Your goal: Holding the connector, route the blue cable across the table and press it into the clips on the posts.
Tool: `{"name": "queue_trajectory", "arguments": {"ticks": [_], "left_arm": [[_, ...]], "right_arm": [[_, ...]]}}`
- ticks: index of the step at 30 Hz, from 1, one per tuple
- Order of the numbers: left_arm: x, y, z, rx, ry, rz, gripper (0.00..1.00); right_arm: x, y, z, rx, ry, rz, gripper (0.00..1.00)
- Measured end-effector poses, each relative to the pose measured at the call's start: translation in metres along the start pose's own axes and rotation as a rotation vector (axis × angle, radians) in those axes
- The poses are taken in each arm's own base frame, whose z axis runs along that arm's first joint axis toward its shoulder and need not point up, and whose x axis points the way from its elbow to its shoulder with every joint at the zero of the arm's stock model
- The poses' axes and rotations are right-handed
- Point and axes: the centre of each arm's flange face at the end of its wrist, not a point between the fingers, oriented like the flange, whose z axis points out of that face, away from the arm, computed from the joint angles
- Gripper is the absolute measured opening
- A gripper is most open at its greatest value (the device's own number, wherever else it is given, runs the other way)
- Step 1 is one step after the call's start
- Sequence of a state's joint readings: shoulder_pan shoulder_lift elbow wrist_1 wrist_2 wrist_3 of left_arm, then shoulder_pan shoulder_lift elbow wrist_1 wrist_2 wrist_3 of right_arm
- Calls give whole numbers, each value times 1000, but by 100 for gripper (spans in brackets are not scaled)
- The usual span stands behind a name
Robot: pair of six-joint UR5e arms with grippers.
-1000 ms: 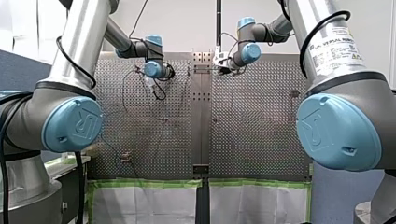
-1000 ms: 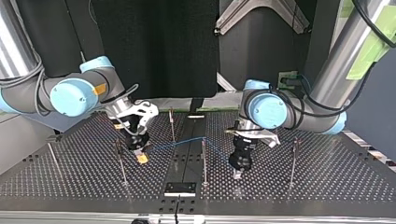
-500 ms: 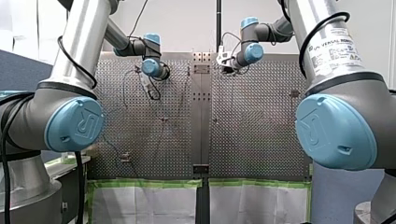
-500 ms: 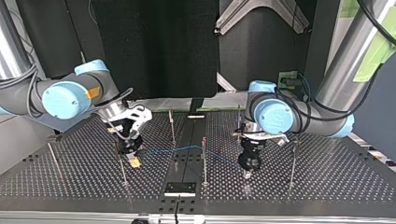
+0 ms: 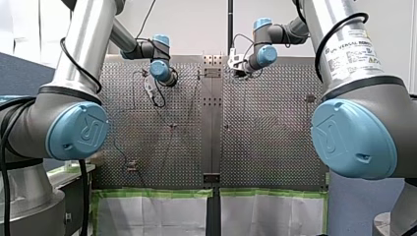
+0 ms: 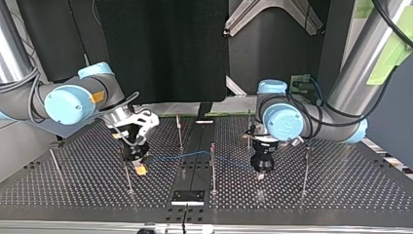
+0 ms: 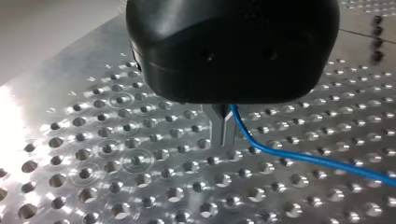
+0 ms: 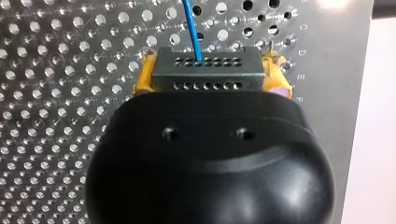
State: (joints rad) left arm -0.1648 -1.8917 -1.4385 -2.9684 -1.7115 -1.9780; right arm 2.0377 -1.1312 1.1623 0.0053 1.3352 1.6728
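Observation:
In the right wrist view my right gripper [image 8: 208, 77] is shut on a dark grey connector [image 8: 208, 70], held between yellow pads [image 8: 141, 80]. The blue cable [image 8: 191, 25] leaves the connector's face. In the top view the right gripper [image 6: 140, 169] hangs beside a thin post [image 6: 127, 175]. From there the cable [image 6: 195, 155] runs past the middle post [image 6: 213, 168] to my left gripper [image 6: 260, 176]. In the left wrist view the cable [image 7: 299, 156] comes out right beside the left gripper [image 7: 223, 133], just over the perforated plate.
Several thin posts stand on the perforated table, among them one at the top view's right [image 6: 305, 168], one at its far left [image 6: 55, 165] and one further back [image 6: 179, 131]. A small black plate [image 6: 187, 196] lies on the centre strip near the table's edge.
My left gripper has shifted toward the top view's right, drawing the cable along. My right gripper moved slightly toward the top view's left with the connector, then held still.

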Motion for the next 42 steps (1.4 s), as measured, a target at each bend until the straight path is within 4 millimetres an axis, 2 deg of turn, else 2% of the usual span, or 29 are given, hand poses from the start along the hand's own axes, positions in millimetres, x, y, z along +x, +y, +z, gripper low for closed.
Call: {"name": "queue_trajectory", "arguments": {"ticks": [1,2,3,4,5,6,7,8,19,30,42], "left_arm": [[0,0,-2,-7,5,6,24],[0,0,-6,-16,12,12,44],[-1,0,-9,-22,17,16,44],[-2,0,-13,-28,22,18,57],[-3,1,-17,-33,28,18,79],[-4,1,-20,-35,31,18,79],[-5,1,-24,-36,33,18,97],[-5,0,-28,-36,36,19,100],[-9,-9,-71,13,65,12,100],[1,-32,-131,114,196,30,100],[-36,-72,-174,246,129,15,100]], "right_arm": [[0,0,0,-1,0,-1,0],[0,-1,0,-2,0,-1,0],[0,-1,0,-3,-1,-1,0],[-1,-1,0,-4,-1,-1,0],[-1,-2,0,-6,-1,-1,0],[-1,-2,0,-7,-2,-1,0],[-1,-2,0,-8,-2,-1,0],[-1,-3,0,-9,-2,-1,0],[-2,-10,0,-2,-4,-2,0],[-3,-16,-1,7,-10,0,0],[-4,-16,-1,5,-10,3,0]]}}
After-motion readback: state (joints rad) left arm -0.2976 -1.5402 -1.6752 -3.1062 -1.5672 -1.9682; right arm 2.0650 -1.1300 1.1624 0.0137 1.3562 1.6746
